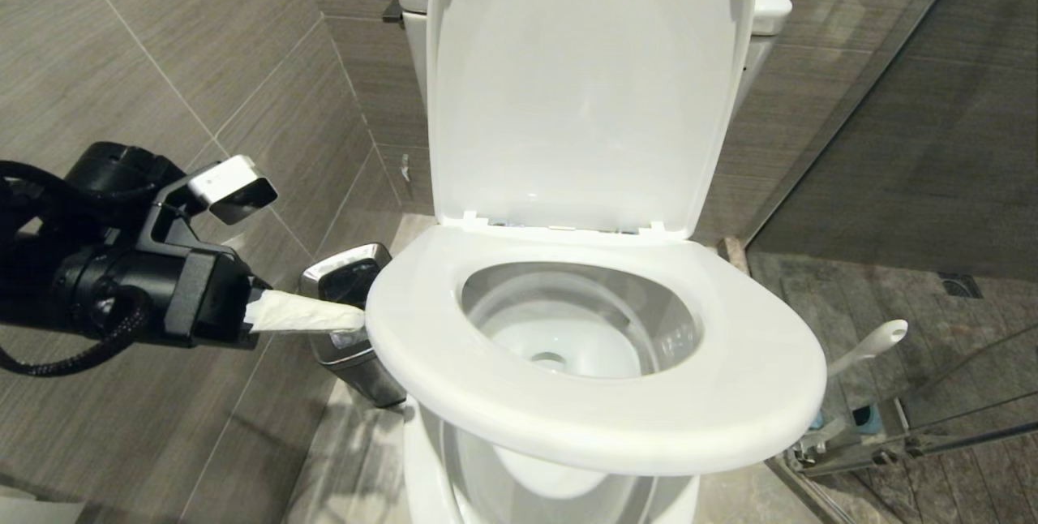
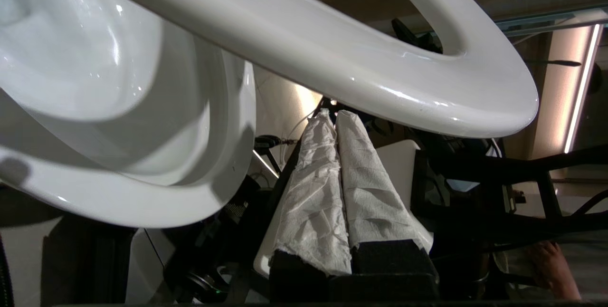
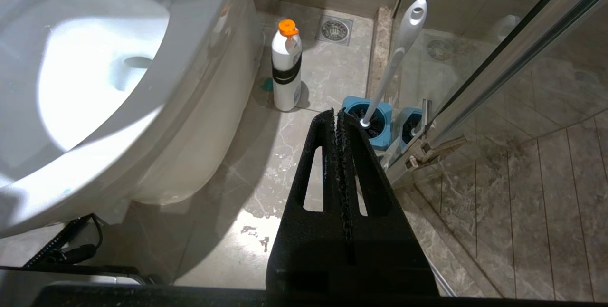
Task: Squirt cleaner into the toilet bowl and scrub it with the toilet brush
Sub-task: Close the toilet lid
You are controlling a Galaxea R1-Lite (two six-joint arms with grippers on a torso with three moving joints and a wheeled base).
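Observation:
The toilet bowl (image 1: 568,337) is open, its lid (image 1: 580,86) upright. The white seat (image 1: 600,418) hangs tilted a little above the bowl rim (image 2: 142,202). My left gripper (image 1: 357,319) is shut, its fingers wrapped in white paper, and the tips (image 2: 330,114) reach under the seat's left edge. The toilet brush (image 3: 396,60) stands in its blue holder (image 3: 368,124) on the floor to the toilet's right; its handle (image 1: 872,345) shows past the seat. My right gripper (image 3: 336,114) hangs shut and empty near the holder. A small teal spot of cleaner (image 3: 66,190) marks the rim.
A white bottle with an orange cap (image 3: 286,67) stands on the floor by the toilet base. A steel bin (image 1: 345,272) sits at the toilet's left, just beyond my left fingers. A glass shower door (image 3: 522,45) closes off the right. A person's hand (image 2: 551,269) shows behind.

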